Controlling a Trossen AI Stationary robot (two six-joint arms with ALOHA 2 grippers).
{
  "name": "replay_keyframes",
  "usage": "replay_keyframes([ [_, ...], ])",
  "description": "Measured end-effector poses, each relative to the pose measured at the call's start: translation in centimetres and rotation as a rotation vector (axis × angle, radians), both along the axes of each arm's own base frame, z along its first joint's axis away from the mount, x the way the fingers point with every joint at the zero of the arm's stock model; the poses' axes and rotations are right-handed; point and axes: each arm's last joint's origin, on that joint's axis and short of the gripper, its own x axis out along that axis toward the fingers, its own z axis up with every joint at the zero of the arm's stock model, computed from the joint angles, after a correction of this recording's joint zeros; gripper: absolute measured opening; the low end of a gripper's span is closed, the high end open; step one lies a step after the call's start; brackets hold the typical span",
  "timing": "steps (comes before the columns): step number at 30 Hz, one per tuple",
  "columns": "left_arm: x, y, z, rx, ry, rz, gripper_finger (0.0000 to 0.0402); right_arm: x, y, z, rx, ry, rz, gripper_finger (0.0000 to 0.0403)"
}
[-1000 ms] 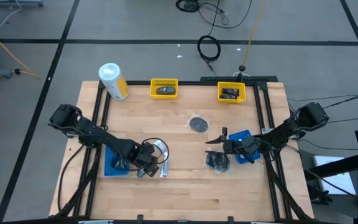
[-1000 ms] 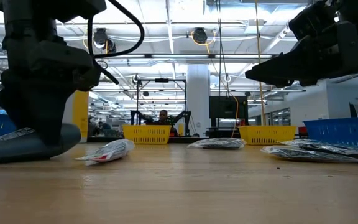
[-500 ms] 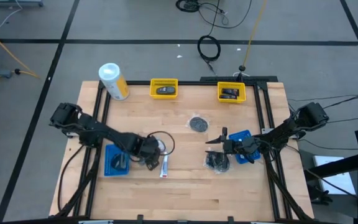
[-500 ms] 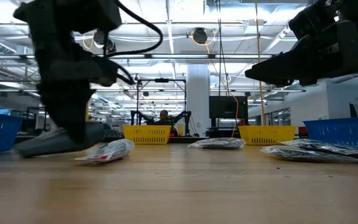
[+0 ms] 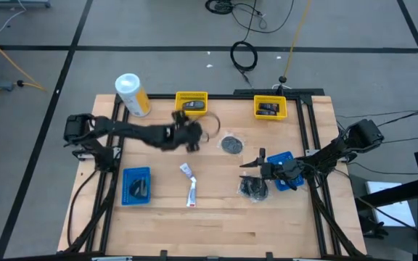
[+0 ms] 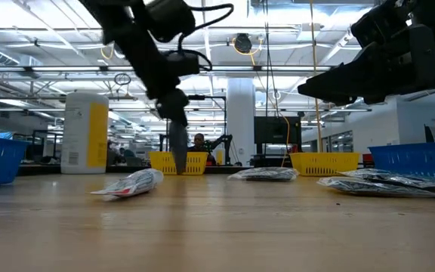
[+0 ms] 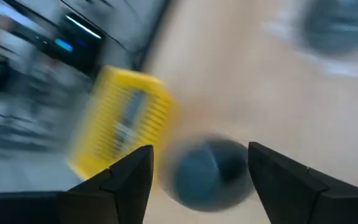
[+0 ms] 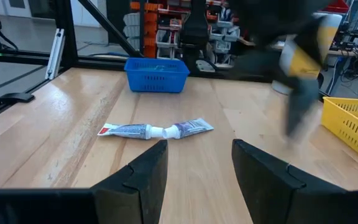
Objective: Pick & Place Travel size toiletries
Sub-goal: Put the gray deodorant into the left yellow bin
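My left gripper (image 5: 189, 136) is over the far middle of the table, just near of the left yellow tray (image 5: 191, 102), and is part open around a dark grey little bottle (image 6: 178, 147). Two white mini tubes (image 5: 189, 183) lie flat end to end on the wood, also seen as white tubes (image 8: 157, 130) in the right wrist view. A round dark disc in clear wrap (image 5: 231, 143) lies mid-table; another dark packet (image 5: 254, 188) lies under the right arm. My right gripper (image 5: 251, 164) hovers open above that packet, beside the right blue tray (image 5: 285, 168). My left gripper pinches the grey bottle between its two fingers; the bottle's rounded body (image 7: 207, 171) shows in the gap between them. The fingers come from above. The bottle hangs upright below them, its lower end (image 6: 178, 170) lifted clear of the table.
A white-and-yellow canister (image 5: 132, 94) stands at the far left corner. A second yellow tray (image 5: 270, 107) with dark items sits at the far right. A blue tray (image 5: 136, 185) holding a dark item sits near left. Bare wood lies along the near edge.
My left gripper has risen from beside the near-left blue tray and swung toward the far edge, up to the left yellow tray. The grey bottle, which lay on the table, has been lifted clear and now hangs upright. The tubes show uncovered. The right arm stayed still.
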Motion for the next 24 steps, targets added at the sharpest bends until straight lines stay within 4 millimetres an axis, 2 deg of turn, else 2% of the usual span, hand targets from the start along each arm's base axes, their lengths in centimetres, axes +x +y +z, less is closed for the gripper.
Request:
replay_keyframes([
  [6, 0.1, 7.8, 2.3, 0.197, -0.095, 0.022, 0.0255, 0.0, 0.0, -0.1, -0.002, 0.006, 0.000, 0.0171],
  [10, -0.8, 10.5, 2.4, 0.150, -0.156, 0.047, 0.0239, 0.0, 0.0, -0.2, -0.005, 0.017, 0.000, 0.0171],
  [14, -1.1, 11.0, 1.7, -0.017, -0.210, -0.020, 0.0221, 0.0, 0.0, -0.2, -0.005, 0.018, 0.000, 0.0171],
  [20, 0.8, 9.2, 0.2, -0.193, -0.265, -0.283, 0.0199, 0.0, 0.0, -0.2, -0.007, 0.022, 0.001, 0.0171],
  [24, 1.8, 9.1, -2.4, -0.287, -0.261, -0.304, 0.0225, 0.0, 0.0, -0.2, -0.004, 0.021, 0.000, 0.0171],
])
